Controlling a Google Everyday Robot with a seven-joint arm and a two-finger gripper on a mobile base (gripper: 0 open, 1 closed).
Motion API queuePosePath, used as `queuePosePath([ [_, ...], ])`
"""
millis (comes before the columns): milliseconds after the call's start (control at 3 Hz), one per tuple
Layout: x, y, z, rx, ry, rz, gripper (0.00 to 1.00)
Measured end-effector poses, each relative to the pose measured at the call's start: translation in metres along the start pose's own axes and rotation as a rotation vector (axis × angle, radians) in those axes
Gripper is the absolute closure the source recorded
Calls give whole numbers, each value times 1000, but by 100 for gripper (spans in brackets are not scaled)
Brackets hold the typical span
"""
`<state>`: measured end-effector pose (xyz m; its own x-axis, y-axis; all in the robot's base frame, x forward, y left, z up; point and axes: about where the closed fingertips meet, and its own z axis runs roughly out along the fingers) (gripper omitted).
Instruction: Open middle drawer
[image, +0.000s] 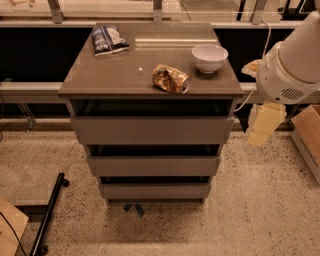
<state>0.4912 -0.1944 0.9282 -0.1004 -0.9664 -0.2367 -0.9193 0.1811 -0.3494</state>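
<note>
My gripper (265, 125) hangs off the right side of the cabinet (115, 75), level with the top drawer's (152, 131) right end and apart from it; whether it is open or closed I cannot tell. The middle drawer (153, 165) lies to its left and lower, with a flat grey-brown front and a dark gap above. Up and to the left, on the cabinet top, sit a white bowl (209, 57), a crumpled gold can (171, 79) and a blue-and-white bag (108, 39); I can read no writing on either. A cardboard box (307, 135) stands just to my gripper's right.
</note>
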Motion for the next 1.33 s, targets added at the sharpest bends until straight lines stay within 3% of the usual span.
queuePosePath([
  [333, -4, -8, 3, 31, -12, -6, 0],
  [667, -2, -4, 2, 28, 3, 5, 0],
  [1000, -3, 10, 31, -9, -61, 44, 0],
  [1333, -4, 26, 79, -62, -169, 73, 0],
])
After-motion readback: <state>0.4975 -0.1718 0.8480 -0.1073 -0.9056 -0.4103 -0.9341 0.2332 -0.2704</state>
